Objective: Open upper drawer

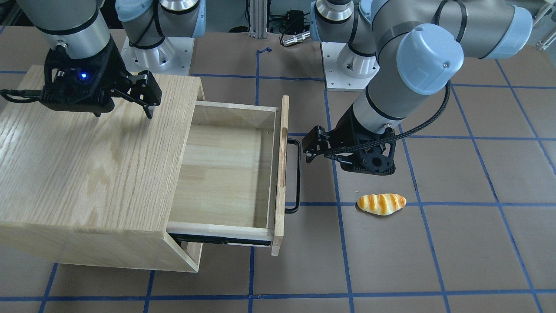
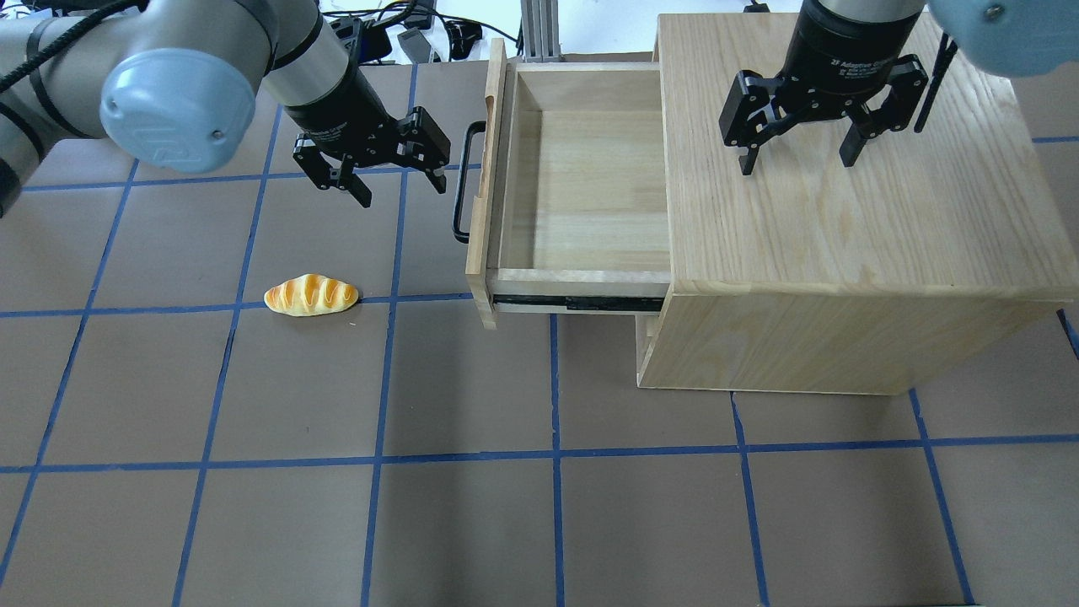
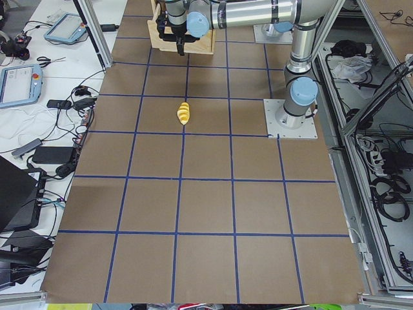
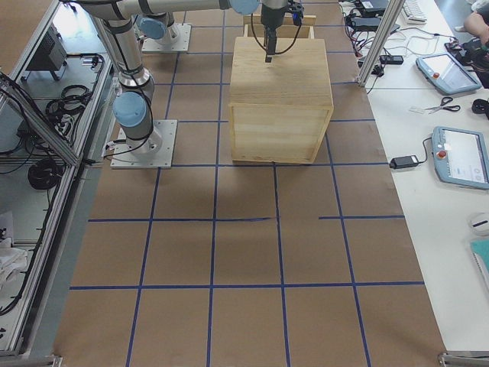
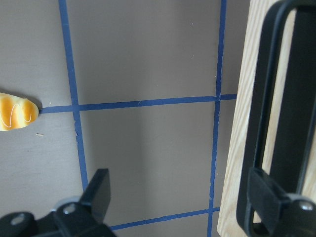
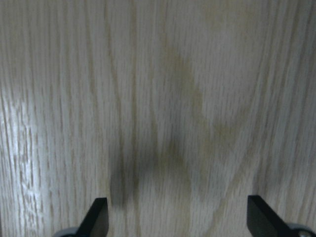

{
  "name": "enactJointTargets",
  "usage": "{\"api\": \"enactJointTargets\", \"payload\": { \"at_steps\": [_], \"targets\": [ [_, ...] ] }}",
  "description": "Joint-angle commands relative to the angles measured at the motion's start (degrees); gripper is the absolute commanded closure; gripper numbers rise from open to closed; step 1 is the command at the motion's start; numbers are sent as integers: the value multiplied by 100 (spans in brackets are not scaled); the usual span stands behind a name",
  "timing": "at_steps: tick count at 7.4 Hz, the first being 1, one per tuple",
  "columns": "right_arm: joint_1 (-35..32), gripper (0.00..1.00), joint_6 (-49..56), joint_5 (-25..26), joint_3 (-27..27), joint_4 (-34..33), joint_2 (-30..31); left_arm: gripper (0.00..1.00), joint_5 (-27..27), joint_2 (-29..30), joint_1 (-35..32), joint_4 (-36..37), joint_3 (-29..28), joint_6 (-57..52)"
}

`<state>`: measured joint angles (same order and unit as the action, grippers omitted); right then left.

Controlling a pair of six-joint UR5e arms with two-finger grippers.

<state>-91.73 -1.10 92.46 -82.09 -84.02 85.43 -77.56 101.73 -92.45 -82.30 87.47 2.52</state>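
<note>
— What is the left pincer (image 2: 403, 192) doing?
— It's hovering over the desk (image 2: 472, 506) with its fingers spread, gripping nothing. A roll (image 2: 311, 295) is lying nearby, and the tips are hanging just beside the handle (image 2: 459, 181).
— And the drawer (image 2: 590, 185)?
— It's sticking well out of the cabinet (image 2: 843, 219), showing its pale floor.
— The right pincer (image 2: 798, 163)?
— It's hanging spread apart too, above the cabinet's top.

Brown table (image 2: 472, 523): oak cabinet (image 2: 843, 219), bread roll (image 2: 311, 295)
</note>
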Motion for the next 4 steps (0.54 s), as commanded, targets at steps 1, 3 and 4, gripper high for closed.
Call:
{"api": "enactJointTargets", "payload": {
  "at_steps": [1, 3, 4],
  "targets": [
    [-3, 0, -4, 0, 0, 0, 0, 0, -467, -318, 383, -364, -133, -84],
    [-3, 0, -4, 0, 0, 0, 0, 0, -1214, -766, 613, -575, -264, -339],
    [-3, 0, -4, 0, 0, 0, 0, 0, -1287, -960, 596, -742, -274, -340]
  ]
}}
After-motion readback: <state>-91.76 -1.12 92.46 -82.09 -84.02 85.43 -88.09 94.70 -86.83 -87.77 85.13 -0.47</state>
